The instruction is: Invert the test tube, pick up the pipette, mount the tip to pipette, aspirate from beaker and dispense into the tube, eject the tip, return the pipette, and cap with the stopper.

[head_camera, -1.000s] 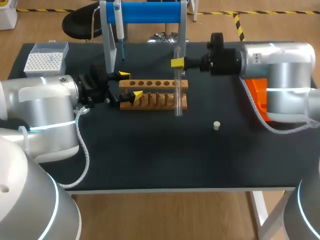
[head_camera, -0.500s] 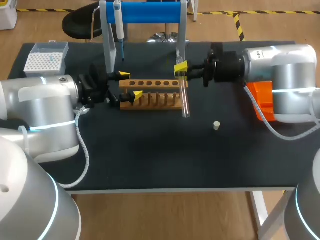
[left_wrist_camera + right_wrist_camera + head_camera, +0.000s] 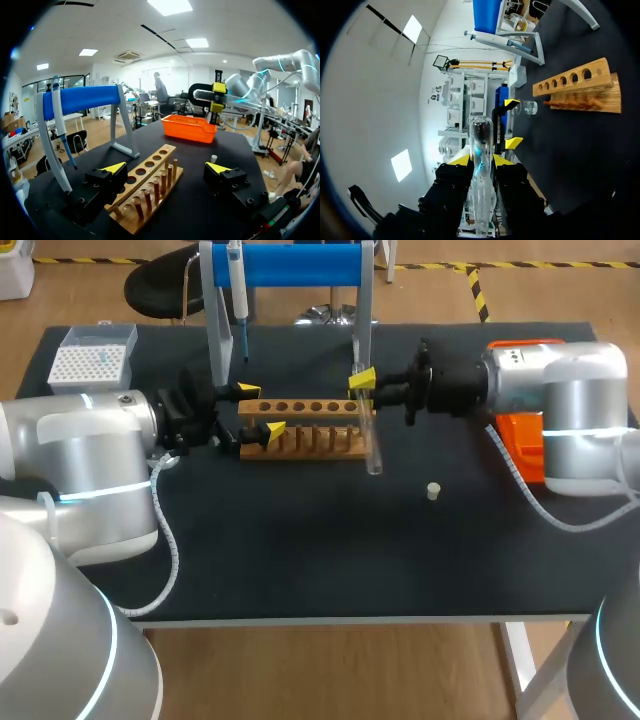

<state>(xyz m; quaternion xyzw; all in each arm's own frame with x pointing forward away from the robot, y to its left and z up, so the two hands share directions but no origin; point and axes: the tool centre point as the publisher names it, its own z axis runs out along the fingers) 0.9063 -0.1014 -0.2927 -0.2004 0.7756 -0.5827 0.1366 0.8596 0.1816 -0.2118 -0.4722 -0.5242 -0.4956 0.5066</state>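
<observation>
Gripper on the right arm (image 3: 363, 390) is pinching the clear glass test tube (image 3: 372, 445), tilted over the right end of the wooden tube rack (image 3: 310, 440). Left gripper (image 3: 260, 410) is spread wide, one finger either side of the rack's left end.

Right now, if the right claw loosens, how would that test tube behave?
The test tube looks like clear, smooth glass, so it probably slips easily and may break. The right claw pinches it near one end, so it could swing. Being round, it would likely roll.

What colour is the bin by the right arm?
The bin is orange, clearest in left wrist view.
</observation>
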